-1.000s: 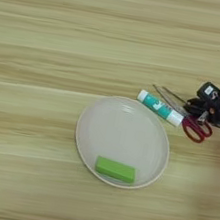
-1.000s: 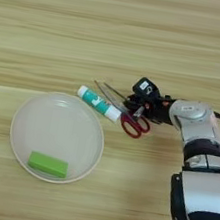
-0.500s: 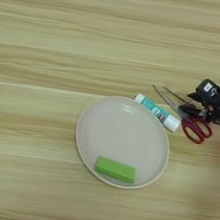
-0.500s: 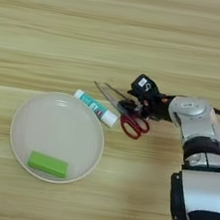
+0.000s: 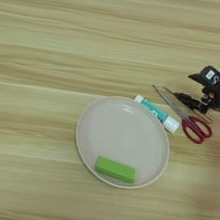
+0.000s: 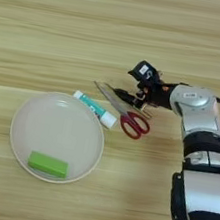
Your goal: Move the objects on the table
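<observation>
Since the earlier frame the glue stick (image 5: pixel 157 114) has slid away from the pincer (image 5: pixel 199 90) toward the plate (image 5: pixel 85 133), and its far end now meets the plate rim. The scissors (image 5: pixel 184 116) have hardly shifted.

Left eye view: the pincer enters at the right edge, its two black fingers apart, clamped on nothing. The lower finger (image 5: pixel 189 100) sits just beside the scissors near the pivot; contact cannot be confirmed. The red handles lie just below the pincer, and the blades point up and away from it to its left. The glue stick lies beside the blades, on the side away from the pincer, its white cap nearest the handles. The green block (image 5: pixel 116 169) rests inside the plate on the near part, well apart from the pincer, below and to its left. All rest on the counter (image 5: pixel 52 41).

Right eye view: the silver forearm (image 6: pixel 194 103) leads to the pincer (image 6: pixel 135 83), fingers spread. Scissors (image 6: pixel 126 114) lie right beside it, the glue stick (image 6: pixel 96 109) is beyond them, and the green block (image 6: pixel 47 164) sits in the plate (image 6: pixel 22 117) farthest off.
</observation>
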`<action>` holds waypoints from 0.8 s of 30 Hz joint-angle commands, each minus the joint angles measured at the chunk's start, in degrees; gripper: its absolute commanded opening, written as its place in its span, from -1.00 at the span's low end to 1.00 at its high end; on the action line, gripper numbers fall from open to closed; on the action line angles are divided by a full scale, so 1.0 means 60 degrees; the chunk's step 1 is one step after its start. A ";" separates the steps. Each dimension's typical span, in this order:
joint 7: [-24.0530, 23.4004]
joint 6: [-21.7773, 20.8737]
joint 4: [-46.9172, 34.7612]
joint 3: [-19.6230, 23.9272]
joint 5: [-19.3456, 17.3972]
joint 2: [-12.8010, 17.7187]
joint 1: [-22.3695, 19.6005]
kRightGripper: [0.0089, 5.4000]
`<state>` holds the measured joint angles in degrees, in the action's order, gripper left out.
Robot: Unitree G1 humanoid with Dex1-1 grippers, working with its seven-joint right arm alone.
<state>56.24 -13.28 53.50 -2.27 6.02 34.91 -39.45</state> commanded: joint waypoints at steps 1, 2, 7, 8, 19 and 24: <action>0.0081 0.0053 -0.1628 0.0348 -0.0638 0.0225 -0.0371 0.63; 0.0129 0.0131 -0.1901 0.0354 -0.0720 0.0210 -0.0275 0.69; 0.0291 0.0504 -0.3147 0.0342 -0.1026 0.0167 0.0161 0.87; 0.0339 0.0603 -0.3419 0.0345 -0.1091 0.0158 0.0262 0.87; 0.0681 0.1507 -0.5851 0.0197 -0.1539 0.0007 0.1187 0.99; 0.0861 0.1790 -0.6779 0.0056 -0.1678 -0.0057 0.1582 0.99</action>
<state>62.35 -2.88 17.62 -2.70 -2.40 33.08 -27.37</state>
